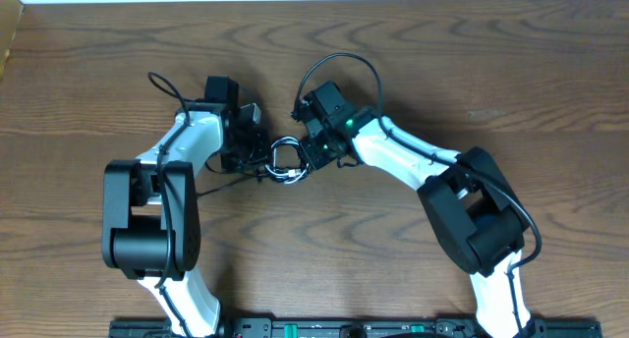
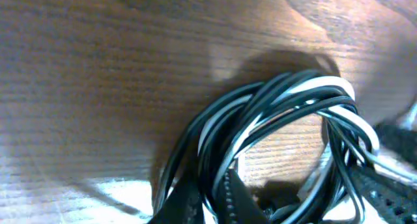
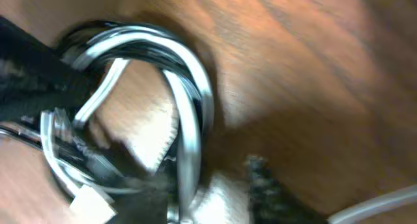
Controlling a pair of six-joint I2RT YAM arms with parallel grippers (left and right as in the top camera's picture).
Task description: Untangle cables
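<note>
If you had pulled the arms apart from here, the cables (image 1: 285,165), coiled together on the table (image 1: 442,43) between both grippers, could have cinched into a tighter knot. Your left gripper (image 1: 259,159) was shut, apparently pinching strands at the coil's edge. Your right gripper (image 1: 309,157) sat against the coil, but the blur hid how wide it stood.

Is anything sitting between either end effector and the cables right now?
Nothing visible does. The left end effector is closed on the cables, with strands running through its grip. The right end effector sits right at the same coil from the opposite side, with no other object between them.
</note>
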